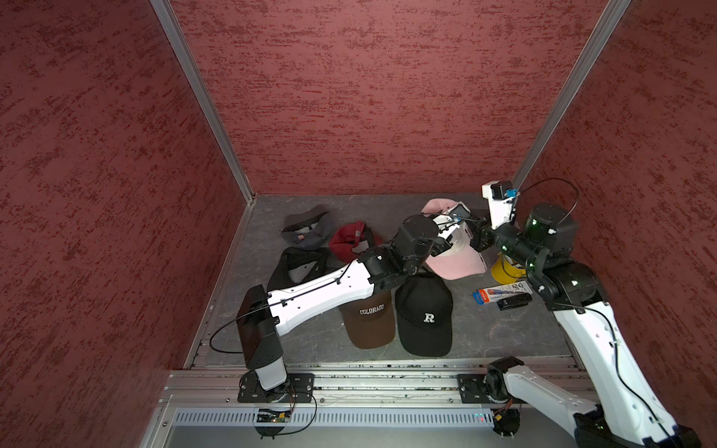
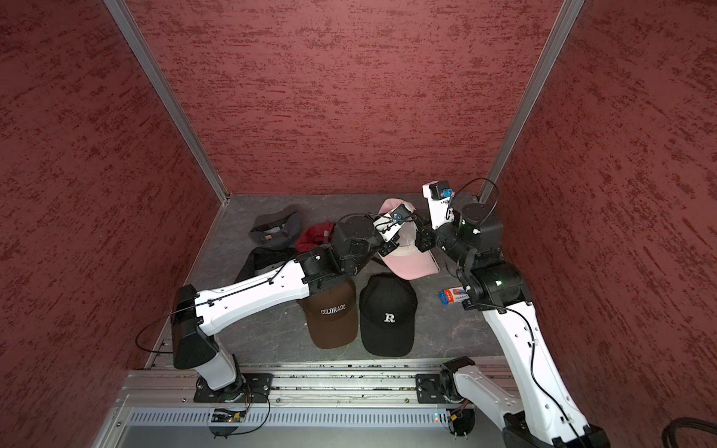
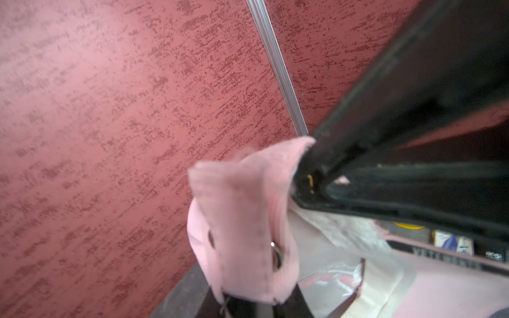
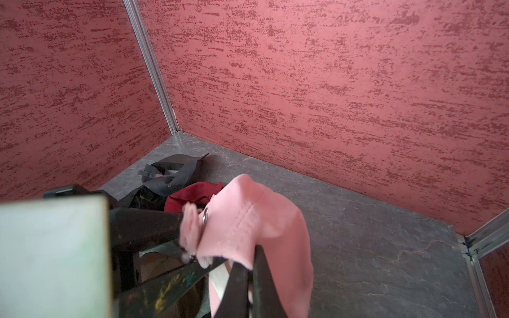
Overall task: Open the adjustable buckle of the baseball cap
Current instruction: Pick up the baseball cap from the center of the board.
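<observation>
left claw [image 4: 191, 242]: we saw it nearly closed, pinching the pink strap [image 3: 248, 220] beside its metal ring [image 3: 276, 254];
right claw [image 4: 249, 264]: we saw it clamped tight on the pink cap [image 1: 458, 260]

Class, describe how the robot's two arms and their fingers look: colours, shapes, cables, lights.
The left arm and right arm have smooth white shell links joined by black cylindrical joints. Thin black cables loop along them. Small green lights glow on the right arm's joints. The fingers are black, open triangular frames that taper to a narrow tip.
</observation>
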`<action>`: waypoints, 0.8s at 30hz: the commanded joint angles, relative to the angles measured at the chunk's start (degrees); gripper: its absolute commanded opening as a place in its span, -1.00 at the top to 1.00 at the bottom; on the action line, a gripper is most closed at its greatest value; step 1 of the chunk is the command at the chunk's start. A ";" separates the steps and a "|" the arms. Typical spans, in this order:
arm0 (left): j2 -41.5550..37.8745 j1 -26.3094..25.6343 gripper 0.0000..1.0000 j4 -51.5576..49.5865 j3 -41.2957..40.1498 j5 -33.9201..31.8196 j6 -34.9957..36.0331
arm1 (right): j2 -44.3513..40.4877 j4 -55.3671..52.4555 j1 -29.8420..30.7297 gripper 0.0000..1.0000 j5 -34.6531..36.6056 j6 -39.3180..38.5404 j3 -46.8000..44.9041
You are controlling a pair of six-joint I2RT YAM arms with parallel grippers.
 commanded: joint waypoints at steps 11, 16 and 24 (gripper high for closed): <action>0.19 -3.60 1.00 -10.73 6.01 5.54 -3.05 | -9.30 13.17 -0.17 0.63 2.19 -3.16 -12.58; 0.70 -3.82 1.00 -15.74 8.06 8.71 -6.02 | -9.83 13.74 -0.17 0.55 3.75 -5.23 -14.95; 1.38 -3.70 1.00 -20.02 10.93 13.99 -8.59 | -13.31 18.47 -0.17 0.48 2.27 -7.07 -19.87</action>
